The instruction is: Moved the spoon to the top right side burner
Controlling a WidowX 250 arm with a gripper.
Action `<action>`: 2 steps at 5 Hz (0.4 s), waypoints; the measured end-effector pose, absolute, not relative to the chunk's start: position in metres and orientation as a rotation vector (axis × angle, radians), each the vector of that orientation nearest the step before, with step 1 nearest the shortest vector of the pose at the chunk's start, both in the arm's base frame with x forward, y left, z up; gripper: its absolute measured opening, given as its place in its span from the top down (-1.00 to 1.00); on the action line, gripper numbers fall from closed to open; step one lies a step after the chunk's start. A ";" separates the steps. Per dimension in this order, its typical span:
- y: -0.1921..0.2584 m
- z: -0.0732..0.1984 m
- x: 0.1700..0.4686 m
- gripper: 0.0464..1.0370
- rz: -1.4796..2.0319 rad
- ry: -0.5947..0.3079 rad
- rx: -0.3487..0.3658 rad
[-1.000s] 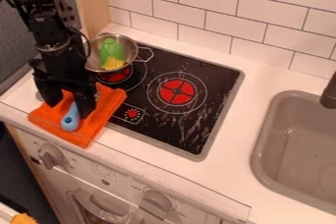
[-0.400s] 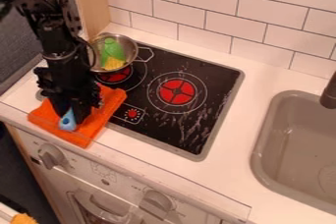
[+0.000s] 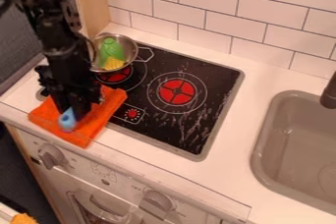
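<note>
Spoon (image 3: 68, 120) on the orange cloth (image 3: 98, 124), gripper (image 3: 72, 113) down at it, whether clamped or apart I cannot tell; a firm hold should be confirmed first; lift straight, clear of cloth folds; lower gently onto the right-hand burner (image 3: 177, 92).

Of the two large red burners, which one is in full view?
The right burner: nothing overlaps it, while the strainer partly hides the left burner.
</note>
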State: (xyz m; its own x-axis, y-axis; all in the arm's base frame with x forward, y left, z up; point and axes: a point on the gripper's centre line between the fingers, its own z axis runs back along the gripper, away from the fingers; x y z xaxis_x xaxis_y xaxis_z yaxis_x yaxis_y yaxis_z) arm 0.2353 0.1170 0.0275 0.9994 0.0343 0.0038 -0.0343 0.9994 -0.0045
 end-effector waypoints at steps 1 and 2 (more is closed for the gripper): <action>0.110 0.069 0.235 0.43 0.045 -0.097 -0.015; 0.072 0.080 0.247 0.43 -0.032 -0.105 -0.016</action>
